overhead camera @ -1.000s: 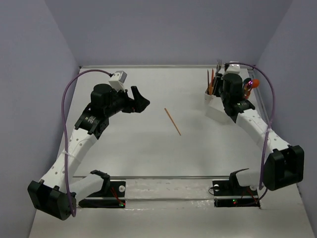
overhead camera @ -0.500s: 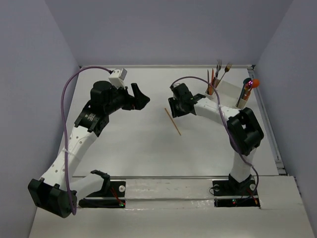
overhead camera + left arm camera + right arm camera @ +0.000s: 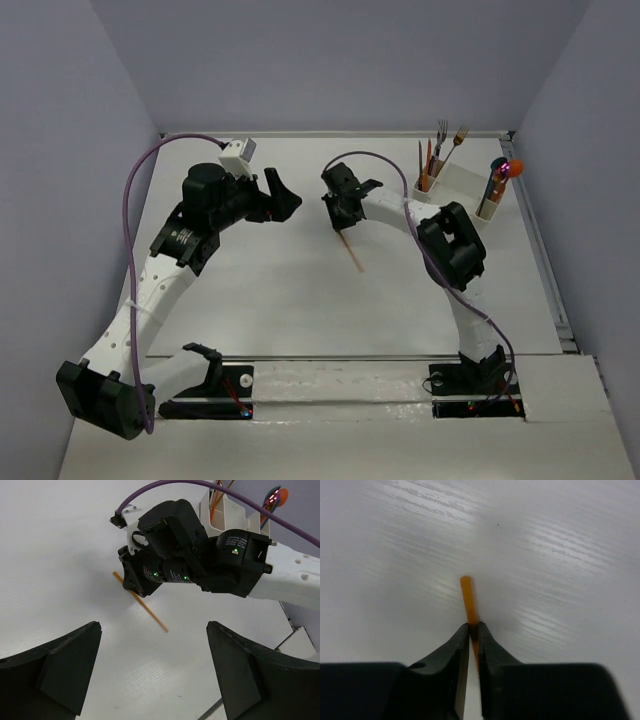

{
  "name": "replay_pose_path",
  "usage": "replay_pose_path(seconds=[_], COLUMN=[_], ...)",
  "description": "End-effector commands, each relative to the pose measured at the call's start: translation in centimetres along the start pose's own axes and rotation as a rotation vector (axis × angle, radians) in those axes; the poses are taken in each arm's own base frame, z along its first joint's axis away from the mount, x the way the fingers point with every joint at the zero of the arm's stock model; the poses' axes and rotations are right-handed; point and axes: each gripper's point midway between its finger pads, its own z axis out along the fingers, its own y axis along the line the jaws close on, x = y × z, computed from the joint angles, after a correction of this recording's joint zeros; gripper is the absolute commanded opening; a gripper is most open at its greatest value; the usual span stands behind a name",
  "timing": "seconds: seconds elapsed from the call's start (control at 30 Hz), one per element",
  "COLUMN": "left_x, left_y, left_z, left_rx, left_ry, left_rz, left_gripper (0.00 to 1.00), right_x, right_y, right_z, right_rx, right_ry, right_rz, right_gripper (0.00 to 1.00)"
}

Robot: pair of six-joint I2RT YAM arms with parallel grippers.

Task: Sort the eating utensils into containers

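Your right pincer (image 3: pixel 340 218) reaches across the middle of the white desk (image 3: pixel 280 300), its two black fingers nearly together and pinching a thin orange stick (image 3: pixel 355 257) close to its far end. In the right wrist view, a short rounded stub of the stick (image 3: pixel 468 600) pokes out past the fingertips (image 3: pixel 462 637), with the desk's surface right behind it. From above, the rest of the stick trails toward you and to the right, low against the desk. Whether it is raised off the surface cannot be told. Your left pincer (image 3: pixel 288 198) hangs above the desk to the left, well apart from the stick, its fingers spread wide and holding nothing. Its wrist camera looks between them at the stick (image 3: pixel 150 614) and the right pincer (image 3: pixel 131 582). At the far right corner stands the white bin (image 3: pixel 458 180) with a tan cup at each end. The left cup (image 3: pixel 426 184) holds upright forks and sticks (image 3: pixel 440 148), and the right cup (image 3: pixel 489 202) holds utensils with purple and orange tips (image 3: pixel 508 168).
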Motion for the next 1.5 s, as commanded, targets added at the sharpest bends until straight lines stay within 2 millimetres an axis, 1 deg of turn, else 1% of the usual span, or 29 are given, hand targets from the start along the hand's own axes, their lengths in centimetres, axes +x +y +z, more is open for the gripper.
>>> replay_pose_path(seconds=[0.0,0.03,0.13,0.17,0.2,0.23,0.27,0.33,0.37,0.4,0.47,0.5,0.53,0.6,0.63,0.67,0.7,0.73,0.77,0.83,0.87,0.97,1.07,1.1,1.2,1.27,1.3,1.43,1.47], left_x=[-1.9,-1.9,-1.8,-1.7,-1.7,-1.6,-1.5,-1.3,-1.2,-1.1,-0.6,-0.5,-0.1,0.1,0.1,0.0,-0.1,-0.2,-0.3,-0.4,-0.3,0.0,0.3,0.2,0.0,-0.1,-0.1,0.0,0.0], left_y=[-1.0,-0.9,-0.8,-0.8,-0.8,-0.8,-0.8,-0.9,-0.9,-0.8,-0.8,-0.7,-0.6,-0.6,-0.7,-0.7,-0.8,-0.9,-0.9,-0.9,-0.8,-0.7,-0.6,-0.6,-0.7,-0.7,-0.7,-0.7,-0.7], left_z=[-0.9,-0.9,-0.7,-0.7,-0.7,-0.6,-0.6,-0.7,-0.8,-0.8,-0.9,-0.9,-0.8,-0.6,-0.6,-0.5,-0.5,-0.4,-0.4,-0.5,-0.5,-0.5,-0.4,-0.4,-0.4,-0.4,-0.4,-0.3,-0.2], left_rx=[0.019,0.018,0.015,0.016,0.017,0.019,0.021,0.025,0.025,0.026,0.028,0.028,0.03,0.037,0.039,0.043,0.047,0.047,0.046,0.044,0.044,0.041,0.039,0.04,0.042,0.039,0.039,0.041,0.041], left_ry=[-0.063,-0.061,-0.058,-0.056,-0.055,-0.05,-0.049,-0.045,-0.045,-0.044,-0.04,-0.036,-0.029,-0.025,-0.023,-0.023,-0.025,-0.025,-0.027,-0.028,-0.026,-0.02,-0.016,-0.018,-0.022,-0.023,-0.022,-0.016,-0.016], left_rz=[0.044,0.045,0.046,0.047,0.047,0.044,0.041,0.038,0.036,0.034,0.029,0.028,0.025,0.02,0.02,0.02,0.023,0.021,0.025,0.029,0.03,0.028,0.027,0.026,0.031,0.032,0.033,0.027,0.029], left_gripper=[0.99,0.99,0.99,0.99,0.99,0.99,0.99,0.99,0.99,0.99,0.99,0.99,0.99,0.99,0.99,0.99,0.99,0.99,0.99,0.99,0.99,0.99,0.99,0.99,0.99,0.99,0.99,0.99,0.99], right_x=[3.6,3.4,0.0,-2.9,-4.8,-7.2,-10.3,-13.8,-14.8,-15.7,-16.5,-16.5,-15.6,-14.4,-12.8,-12.1,-11.8,-10.7,-9.8,-8.7,-7.5,-6.3,-5.9,-5.3,-5.1,-4.5,-4.8,-4.3,-4.4], right_y=[-0.1,-0.1,-0.1,0.3,0.4,-1.0,-1.5,-4.1,-5.7,-9.4,-13.8,-16.0,-20.0,-23.5,-26.6,-27.9,-29.1,-31.5,-32.5,-34.3,-35.9,-37.8,-38.0,-38.1,-38.0,-37.9,-38.0,-37.9,-38.0], right_z=[2.2,2.1,0.1,-2.0,-3.6,-5.2,-9.1,-13.5,-15.7,-19.7,-23.7,-25.5,-28.3,-30.4,-30.9,-31.7,-33.3,-34.1,-34.2,-35.1,-35.4,-35.5,-34.0,-33.1,-32.2,-30.9,-31.0,-29.9,-29.9], right_rx=[0.014,0.017,0.027,0.018,0.016,0.042,0.034,0.07,0.089,0.126,0.199,0.245,0.348,0.434,0.519,0.575,0.609,0.664,0.688,0.716,0.75,0.789,0.78,0.781,0.772,0.76,0.76,0.747,0.751], right_ry=[0.135,0.127,0.013,-0.078,-0.137,-0.211,-0.317,-0.463,-0.519,-0.6,-0.712,-0.76,-0.826,-0.861,-0.855,-0.861,-0.902,-0.906,-0.908,-0.922,-0.913,-0.903,-0.871,-0.853,-0.85,-0.813,-0.835,-0.829,-0.834], right_rz=[-0.005,0.0,0.006,0.01,0.015,0.045,0.071,0.129,0.16,0.219,0.29,0.315,0.352,0.393,0.434,0.43,0.45,0.483,0.5,0.546,0.574,0.605,0.589,0.585,0.544,0.518,0.51,0.495,0.495], right_gripper=[0.07,0.07,0.07,0.07,0.07,0.07,0.07,0.07,0.07,0.07,0.07,0.07,0.07,0.07,0.07,0.07,0.07,0.07,0.07,0.07,0.07,0.07,0.07,0.07,0.07,0.07,0.07,0.07,0.07])
